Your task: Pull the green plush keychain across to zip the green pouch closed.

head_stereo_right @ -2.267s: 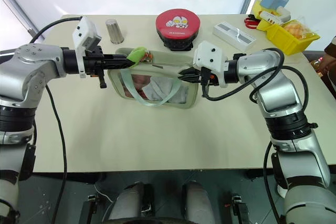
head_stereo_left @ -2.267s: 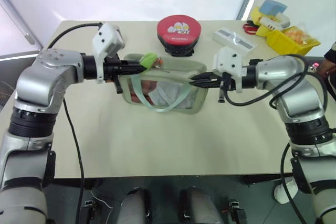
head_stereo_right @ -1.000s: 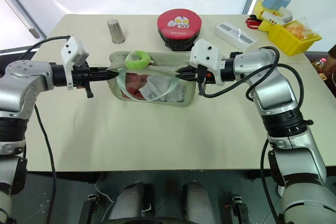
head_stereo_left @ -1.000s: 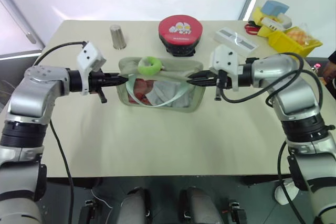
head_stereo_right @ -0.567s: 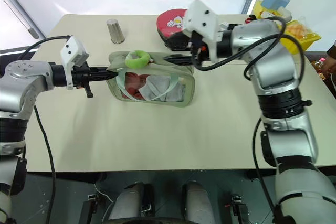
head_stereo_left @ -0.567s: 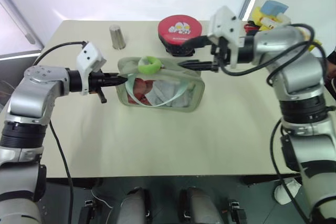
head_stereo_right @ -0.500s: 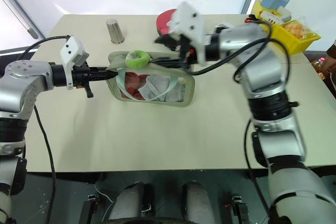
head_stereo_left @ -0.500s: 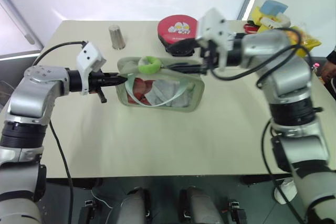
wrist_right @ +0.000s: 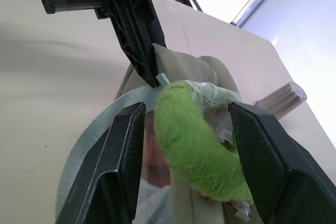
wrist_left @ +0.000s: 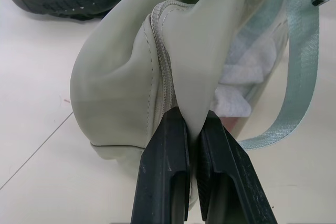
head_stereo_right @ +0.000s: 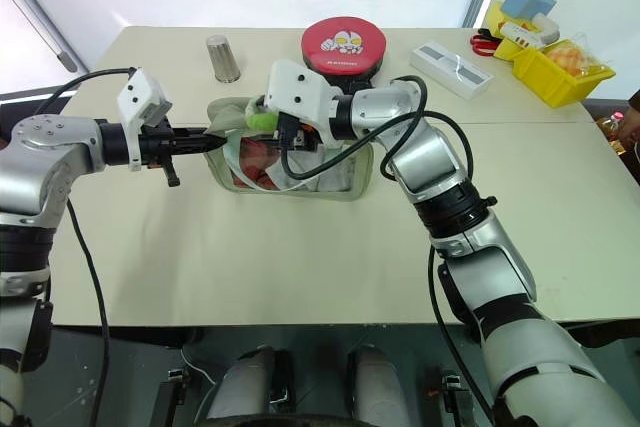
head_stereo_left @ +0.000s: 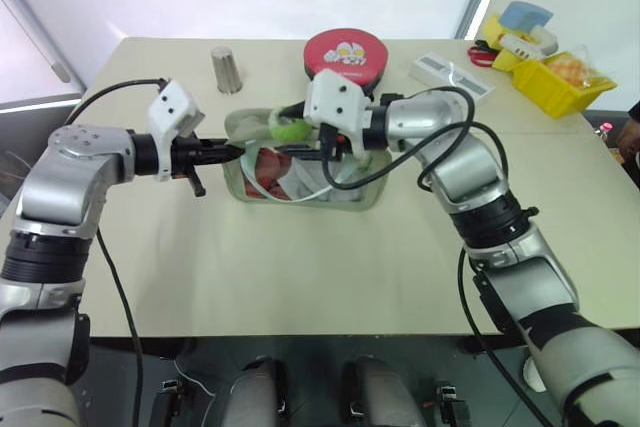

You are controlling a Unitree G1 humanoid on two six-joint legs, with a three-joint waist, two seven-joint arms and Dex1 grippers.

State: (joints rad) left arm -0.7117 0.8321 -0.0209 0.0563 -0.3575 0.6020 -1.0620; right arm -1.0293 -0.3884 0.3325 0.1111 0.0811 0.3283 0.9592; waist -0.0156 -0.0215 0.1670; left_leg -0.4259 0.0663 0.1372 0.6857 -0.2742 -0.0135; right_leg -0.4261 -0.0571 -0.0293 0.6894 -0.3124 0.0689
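A pale green pouch is being shown standing on a cream table, toward the far middle, with its clear window side facing near and mint straps draped over that window. The pouch's left end is being pinched by the left gripper, whose two black fingers are pressed tight together on a fold of the fabric beside the zipper. The green plush keychain is being shown at the pouch's top edge, toward its left end. The right gripper is being held across the top of the pouch, pointing left, with its jaws standing apart on either side of the fuzzy keychain; whether the fingers are touching the plush cannot be told. A round red case is being shown just beyond the pouch, a metal cup to the far left, a white box and yellow bins to the far right.
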